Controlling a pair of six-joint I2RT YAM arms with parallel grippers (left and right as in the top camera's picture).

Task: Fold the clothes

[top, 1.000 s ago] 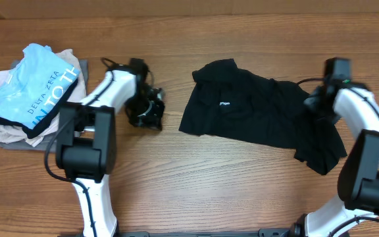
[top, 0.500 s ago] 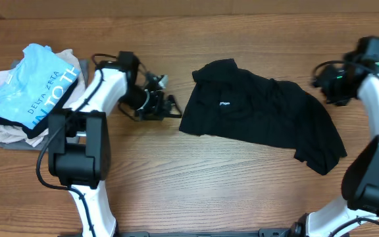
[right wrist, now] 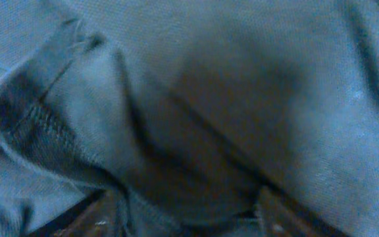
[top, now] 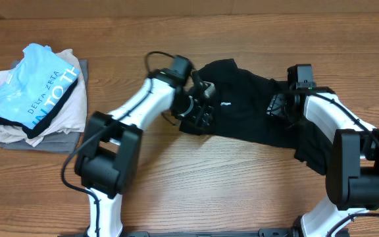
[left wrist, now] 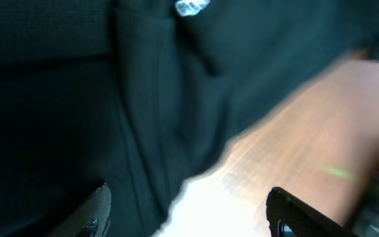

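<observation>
The clothes are one black short-sleeved shirt (top: 245, 122) lying crumpled on the wooden table, right of centre, with small white print (top: 226, 104) on it. My left gripper (top: 201, 112) is at the shirt's left edge. In the left wrist view it (left wrist: 189, 217) is open and straddles that edge: one finger over the black fabric (left wrist: 77, 99), the other over bare wood. My right gripper (top: 276, 105) is low over the shirt's right half. In the right wrist view its fingers (right wrist: 101, 214) stand apart with a bulge of fabric (right wrist: 242, 79) between them.
A pile of folded garments topped by a light-blue lettered shirt (top: 35, 85) sits at the far left. Bare wooden table (top: 196, 178) lies in front of the shirt. Both arms' bases stand at the near edge.
Both grippers went from shut to open. The left arm swung right onto the shirt's left edge. The right arm came in from the far right onto the shirt.
</observation>
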